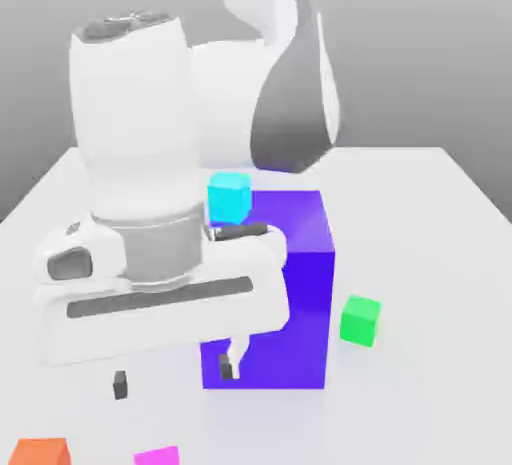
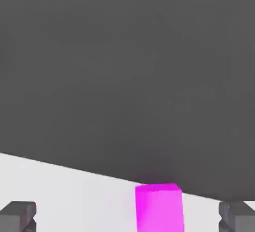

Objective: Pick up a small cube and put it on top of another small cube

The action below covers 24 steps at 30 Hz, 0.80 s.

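A white robot arm with smooth, rounded, glossy shells reaches over a pale, flat, matte bench (image 1: 430, 253). Its wrist is a thick upright cylinder with a grey band, ending in a wide, boxy white hand that points downward toward the near part of the bench.

The pincer (image 1: 175, 377) hangs below the hand with its two short, dark grey fingertips (image 1: 121, 385) spread wide apart, as far open as they go, holding nothing. In the hand view the two dark tips sit at opposite sides with bare bench between them.

The small cube (image 1: 157, 456), a plain magenta-pink block with flat, untextured faces, rests on the bench at the near edge of the exterior view, below the open pincer and not touching it. In the hand view it (image 2: 159, 207) lies between the fingertips, nearer to one of them.

A small orange cube (image 1: 40, 451) sits to the exterior view's left of the pink one, near it but apart. A big blue-violet block (image 1: 300, 303), sharp-edged and solid in colour, stands behind the hand. A small cyan cube (image 1: 229, 197) is just at its far left corner; whether they touch cannot be told. A small green cube (image 1: 360, 320) rests on the bench to the block's right, apart from it.
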Motion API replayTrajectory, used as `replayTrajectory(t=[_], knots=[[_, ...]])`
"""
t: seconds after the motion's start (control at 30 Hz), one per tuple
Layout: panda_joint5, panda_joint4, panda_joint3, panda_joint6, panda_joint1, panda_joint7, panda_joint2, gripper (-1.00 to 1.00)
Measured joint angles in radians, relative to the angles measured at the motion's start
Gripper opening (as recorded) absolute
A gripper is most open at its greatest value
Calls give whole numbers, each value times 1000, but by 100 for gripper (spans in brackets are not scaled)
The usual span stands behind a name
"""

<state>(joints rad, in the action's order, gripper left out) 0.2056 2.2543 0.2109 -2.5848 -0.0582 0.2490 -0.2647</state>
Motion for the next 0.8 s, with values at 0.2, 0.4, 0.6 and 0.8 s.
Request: replayTrajectory(t=[0.2,0.4,0.6,0.8], knots=[[-1,-23,-16,-106,35,-52,-207,0],[19,-38,-39,-154,54,-68,-273,-100],[-13,-17,-10,-88,32,-45,-187,-100],[-94,60,-69,2,-26,-197,10,-100]])
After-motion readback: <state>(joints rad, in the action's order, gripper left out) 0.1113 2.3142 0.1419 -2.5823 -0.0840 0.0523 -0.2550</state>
